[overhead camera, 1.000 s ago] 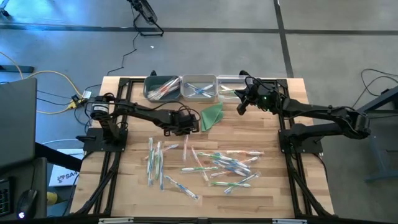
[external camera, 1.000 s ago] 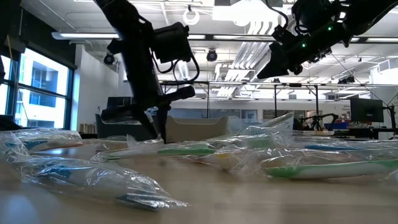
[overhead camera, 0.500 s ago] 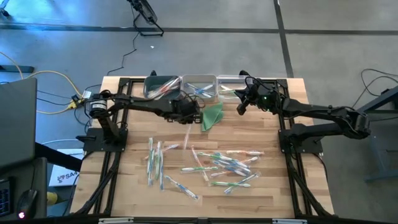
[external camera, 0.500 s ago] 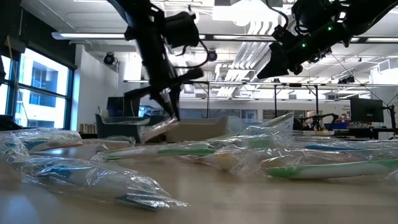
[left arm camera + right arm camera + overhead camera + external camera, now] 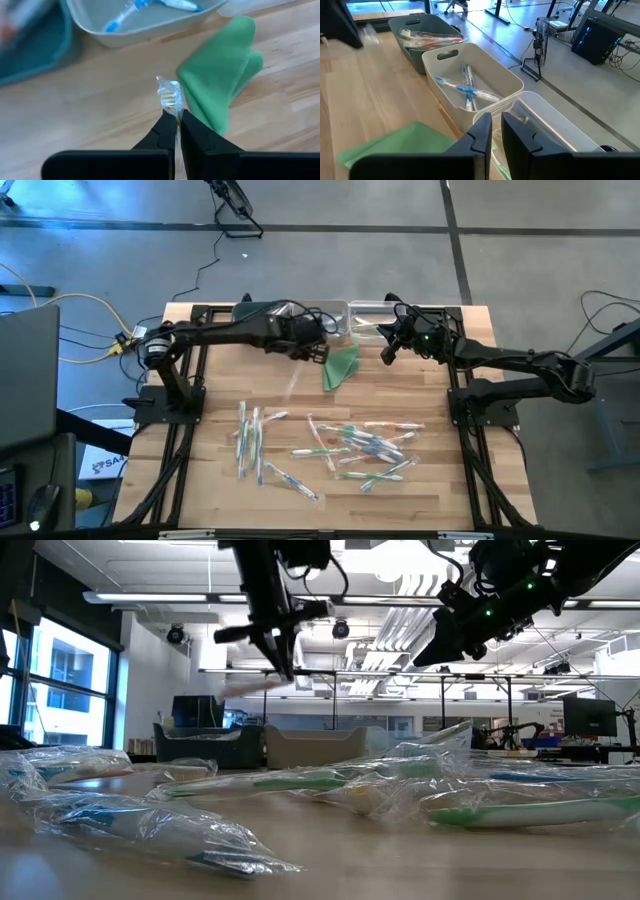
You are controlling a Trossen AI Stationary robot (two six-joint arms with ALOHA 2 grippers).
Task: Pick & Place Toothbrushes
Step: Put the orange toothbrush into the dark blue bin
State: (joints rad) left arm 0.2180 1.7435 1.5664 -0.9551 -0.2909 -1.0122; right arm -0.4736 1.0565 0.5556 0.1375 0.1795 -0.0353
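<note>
Many wrapped toothbrushes [image 5: 360, 445] lie scattered on the near half of the wooden table, and they fill the foreground of the low view [image 5: 330, 780]. My left gripper [image 5: 316, 348] is up in the air near the bins, shut on one wrapped toothbrush [image 5: 294, 385]. A folded green cloth [image 5: 342, 367] lies on the table just beside it. My right gripper [image 5: 388, 352] waits in the air by the clear bin [image 5: 372, 320], its fingers [image 5: 482, 132] close together with nothing between them. My left gripper pinches the wrapped toothbrush between its two fingers [image 5: 167, 127], close to the bristle end [image 5: 170, 96], which pokes out just past the fingertips. The fingers slant down from above. The toothbrush is lifted clear of the table, and its long part [image 5: 250, 690] trails away from the gripper, blurred.
Three bins stand in a row at the far edge. The dark grey one [image 5: 258, 320] holds orange brushes, the white one [image 5: 470, 90] holds blue brushes, and the clear one is on the right. Black frame rails run along both table sides.
My left gripper has risen from the table and gone toward the far edge and the bins, rolling as it went. It carries one toothbrush, which lay on the wood and now hangs clear. My right arm has kept still.
</note>
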